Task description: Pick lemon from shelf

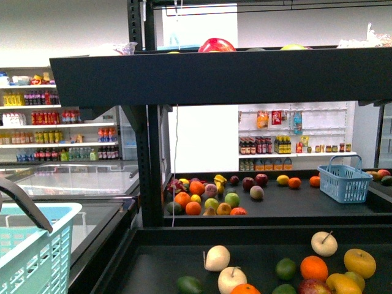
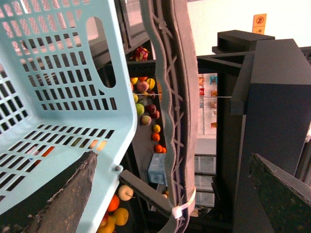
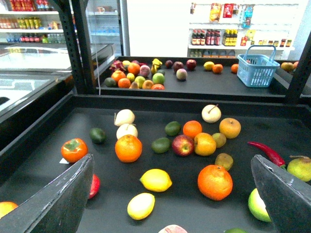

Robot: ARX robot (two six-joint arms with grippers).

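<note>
We are holding our right jaws open near a lemon point(image 3: 156, 180) on the shelf point(image 3: 160, 103) (left jaws open, by a basket point(image 2: 58, 97)).

The shelf point(image 1: 142, 184) shows three trays: one overhead, a nearest tray point(image 3: 272, 121), and a far tray point(image 1: 294, 205) behind it. On the nearest tray a lemon point(image 3: 156, 180) lies between an orange point(image 3: 129, 148) and a second orange point(image 3: 215, 182) (a similar fruit point(image 3: 141, 206) sits just beside it). On the far tray, a fruit cluster point(image 1: 205, 197) lies left, a small basket point(image 1: 345, 179) right. A large basket point(image 1: 30, 257) is at near left, outside the shelf. Wall shelves of bottles point(image 1: 49, 122) stand far left.
</note>
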